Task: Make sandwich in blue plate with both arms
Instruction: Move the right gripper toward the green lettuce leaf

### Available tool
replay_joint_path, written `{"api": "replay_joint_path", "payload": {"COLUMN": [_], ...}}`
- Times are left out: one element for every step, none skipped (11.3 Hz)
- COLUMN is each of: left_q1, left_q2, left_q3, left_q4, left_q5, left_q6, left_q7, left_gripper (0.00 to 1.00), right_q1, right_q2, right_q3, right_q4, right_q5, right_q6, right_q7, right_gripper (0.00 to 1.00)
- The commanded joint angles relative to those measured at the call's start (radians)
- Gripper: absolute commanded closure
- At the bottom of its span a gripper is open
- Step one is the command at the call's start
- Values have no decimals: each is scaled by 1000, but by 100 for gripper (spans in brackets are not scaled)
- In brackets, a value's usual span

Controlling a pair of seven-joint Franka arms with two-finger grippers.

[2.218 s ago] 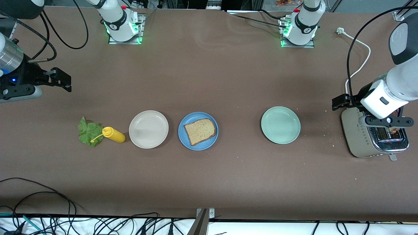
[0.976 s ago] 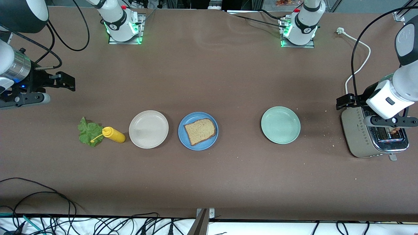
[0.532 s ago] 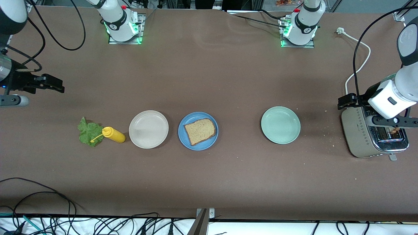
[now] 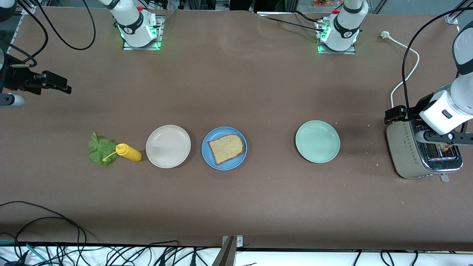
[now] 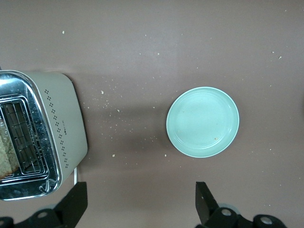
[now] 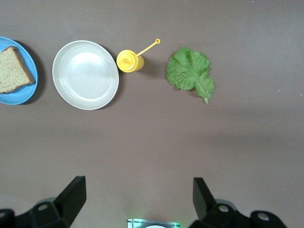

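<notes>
The blue plate [image 4: 218,133] sits mid-table with one speckled brown bread slice [image 4: 226,148] on it. Both also show in the right wrist view, the plate [image 6: 16,97] and the slice [image 6: 12,71]. A green lettuce leaf [image 4: 100,149] lies on the table toward the right arm's end and shows in the right wrist view [image 6: 190,72]. A second brown slice [image 5: 5,161] sits in the toaster [image 4: 410,155] slot. My right gripper [image 4: 55,84] is open and empty, up over bare table [image 6: 138,194]. My left gripper [image 4: 393,113] is open and empty over the toaster's edge [image 5: 140,204].
A yellow squeeze bottle [image 4: 128,152] stands near the lettuce. A beige plate [image 4: 168,146] is beside the blue plate. A pale green plate [image 4: 317,141] lies between the blue plate and the toaster. Crumbs are scattered near the toaster. A white cord [image 4: 406,74] trails from it.
My right gripper has drawn back toward the right arm's end of the table. My left gripper has shifted slightly toward the left arm's end, over the toaster. Nothing on the table moved.
</notes>
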Motion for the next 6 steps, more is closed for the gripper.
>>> {"api": "replay_joint_path", "payload": {"left_q1": [10,10,10,10,10,10], "left_q2": [-19,-19,-20,-20,-20,-20], "left_q3": [-9,-9,-9,-10,-10,-10], "left_q4": [-15,-15,-15,-15,-15,-15], "left_q5": [11,11,11,13,13,11], "left_q6": [-10,-10,-10,-10,-10,-10], "left_q7": [21,21,20,20,20,20], "left_gripper": [0,0,0,0,0,0], "right_q1": [-24,-24,-21,-21,-22,-22], "right_q2": [-4,30,66,108,152,201], "right_q3": [26,26,26,26,27,27], "right_q4": [-43,-22,-5,29,61,87], "right_q5": [9,7,-2,-9,-12,-29], "right_q6": [9,19,21,23,23,23], "right_q7": [-27,-85,-95,-102,-104,-107], "right_gripper": [0,0,0,0,0,0]}}
